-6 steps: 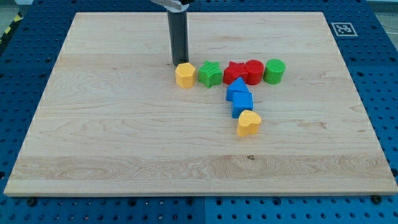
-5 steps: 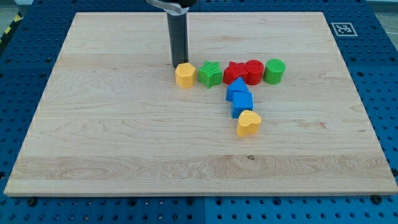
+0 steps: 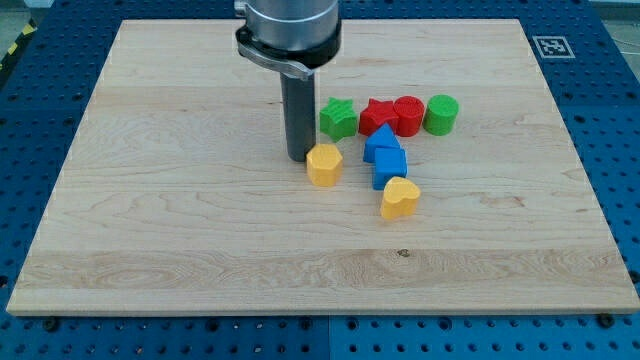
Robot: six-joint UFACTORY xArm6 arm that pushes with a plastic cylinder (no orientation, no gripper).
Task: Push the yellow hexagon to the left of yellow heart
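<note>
The yellow hexagon (image 3: 323, 164) lies near the board's middle, left of the blue blocks. The yellow heart (image 3: 399, 198) lies lower and to its right, just below the blue blocks. My tip (image 3: 299, 158) stands on the board touching the hexagon's upper left side. The rod rises straight up from it to the arm's grey wrist at the view's top.
A green star (image 3: 338, 118), a red star (image 3: 377, 115), a red cylinder (image 3: 408, 115) and a green cylinder (image 3: 441, 114) form a row above. Two blue blocks (image 3: 385, 157) stack between the red star and the heart. The wooden board (image 3: 150, 220) sits on a blue perforated table.
The yellow hexagon has been pushed down and to the right, away from the green star. My tip followed it the same way, and more of the arm's wrist now shows.
</note>
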